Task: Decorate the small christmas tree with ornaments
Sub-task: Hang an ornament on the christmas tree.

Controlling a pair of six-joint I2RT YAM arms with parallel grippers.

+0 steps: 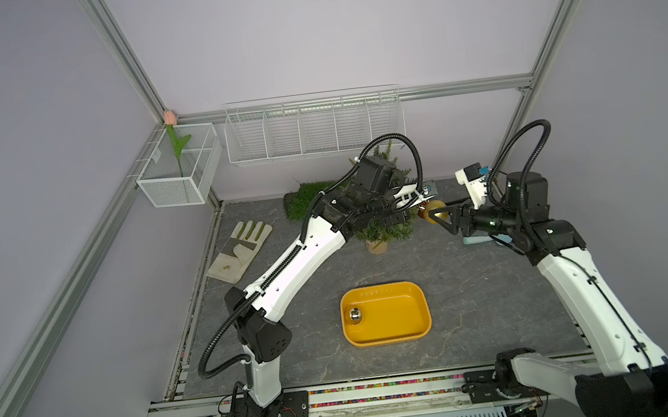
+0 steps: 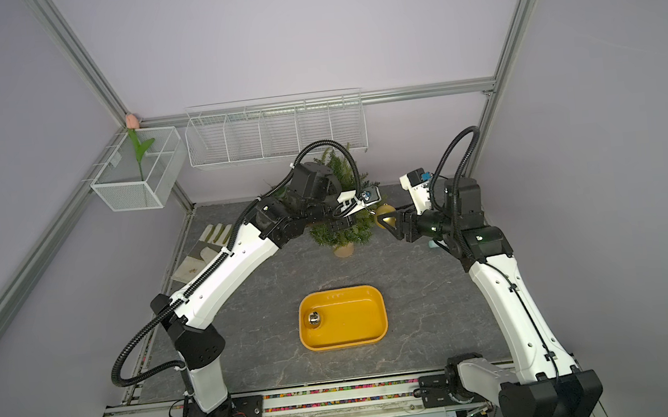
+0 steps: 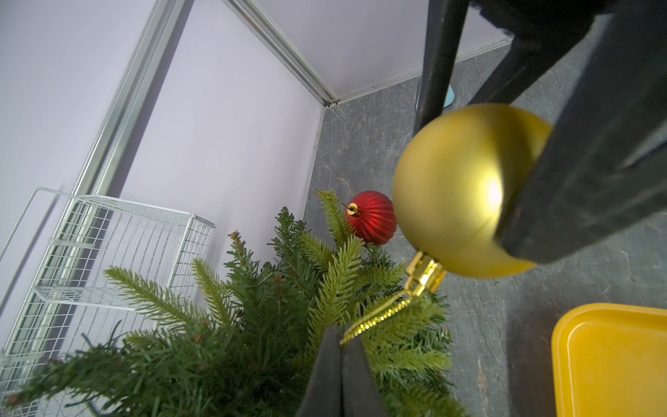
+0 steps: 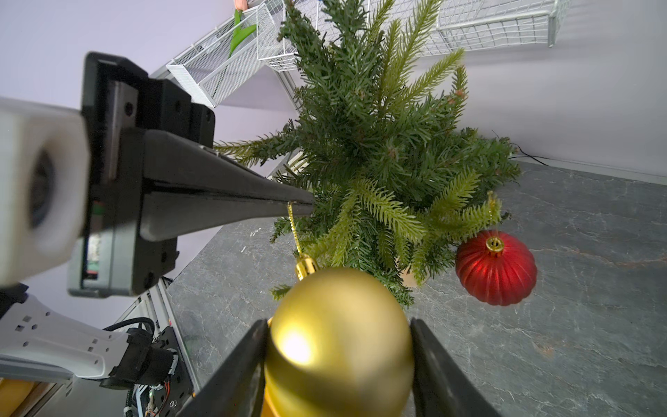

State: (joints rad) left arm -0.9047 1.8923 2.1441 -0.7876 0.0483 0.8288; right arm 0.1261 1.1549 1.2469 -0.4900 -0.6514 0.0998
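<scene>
Grey marbled table [image 1: 478,287], lilac walls [image 1: 307,32]. I note the small christmas tree [image 1: 393,233] standing upright near the table's back edge. Right jaws stand part-way apart, clamped on either side of the matte gold ornament [image 4: 339,343], which is held off the table just beside the tree. Left jaws are fully closed, pinching that ornament's gold hanging cord [image 4: 294,231]. The red ribbed ornament [image 4: 496,269] hangs from a lower branch. The shiny ornament [image 1: 354,315] lies in the yellow tray [image 1: 381,287].
</scene>
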